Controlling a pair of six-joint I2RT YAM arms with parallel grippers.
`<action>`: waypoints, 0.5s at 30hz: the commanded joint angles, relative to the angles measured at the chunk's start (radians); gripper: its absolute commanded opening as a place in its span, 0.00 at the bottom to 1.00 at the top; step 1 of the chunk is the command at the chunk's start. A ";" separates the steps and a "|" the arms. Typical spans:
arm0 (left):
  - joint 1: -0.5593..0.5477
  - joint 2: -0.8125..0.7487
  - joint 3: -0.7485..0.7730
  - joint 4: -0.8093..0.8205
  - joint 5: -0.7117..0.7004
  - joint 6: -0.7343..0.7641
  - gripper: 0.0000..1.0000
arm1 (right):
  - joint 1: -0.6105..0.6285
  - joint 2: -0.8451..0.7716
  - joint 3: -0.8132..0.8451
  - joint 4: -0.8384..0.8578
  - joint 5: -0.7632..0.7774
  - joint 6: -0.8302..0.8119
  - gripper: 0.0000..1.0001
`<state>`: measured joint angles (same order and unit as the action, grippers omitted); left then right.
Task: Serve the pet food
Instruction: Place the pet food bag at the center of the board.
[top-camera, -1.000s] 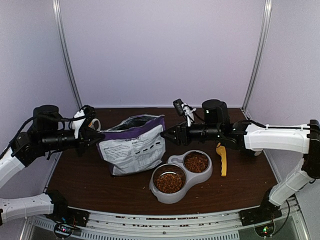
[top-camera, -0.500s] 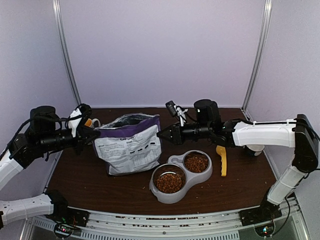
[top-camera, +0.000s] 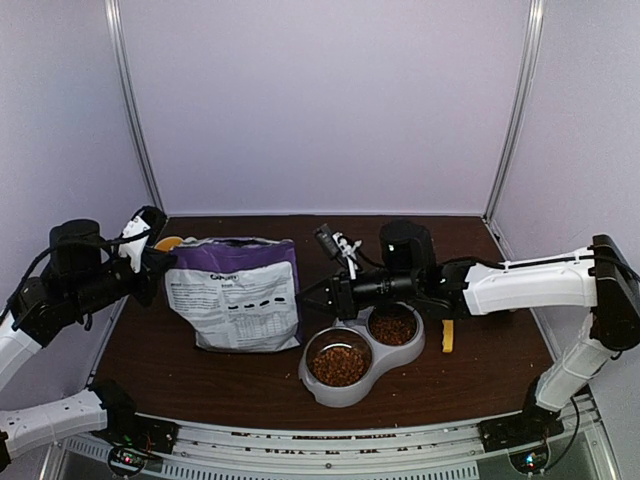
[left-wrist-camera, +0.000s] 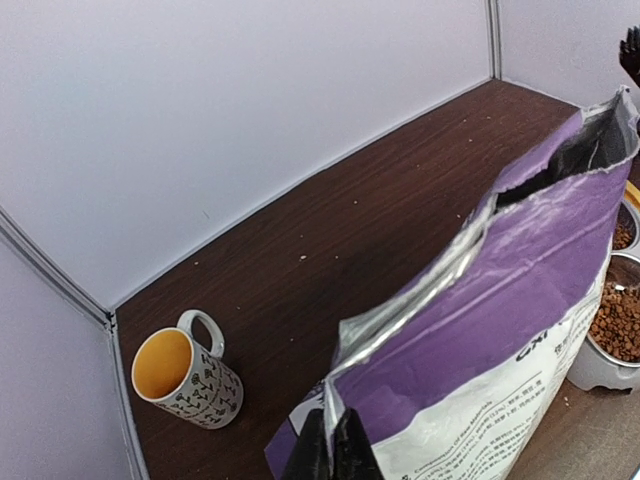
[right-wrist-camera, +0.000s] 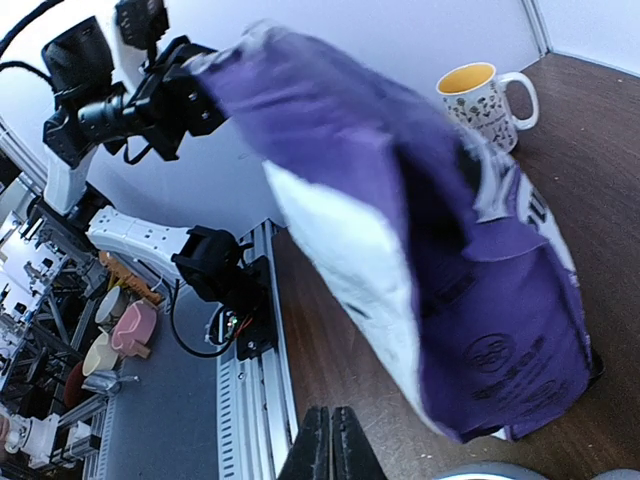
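Pet food (top-camera: 338, 365) filled both wells of a grey double bowl (top-camera: 328, 393) on the bench (top-camera: 180, 360). In the top view it lay just below the right gripper (top-camera: 306, 299), with the upright purple-and-white bag (top-camera: 235, 300) between it and the left gripper (top-camera: 165, 268). Right gripper: jaws together, empty, beside the bag's edge. Left gripper: clamped on the bag's top corner. Bag print was too small to read.
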<state>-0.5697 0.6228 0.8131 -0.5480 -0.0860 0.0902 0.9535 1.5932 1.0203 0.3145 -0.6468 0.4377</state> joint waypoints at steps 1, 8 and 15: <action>0.015 -0.008 0.029 0.150 -0.063 -0.020 0.00 | 0.032 -0.053 -0.024 0.054 0.026 0.022 0.00; 0.015 -0.027 0.020 0.158 -0.015 -0.005 0.00 | 0.025 -0.107 0.072 -0.149 0.098 -0.105 0.00; 0.015 -0.016 0.023 0.154 0.023 -0.001 0.00 | -0.037 -0.106 0.166 -0.295 0.101 -0.206 0.22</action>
<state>-0.5682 0.6197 0.8131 -0.5449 -0.0669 0.0883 0.9520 1.5009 1.1210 0.1230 -0.5739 0.3130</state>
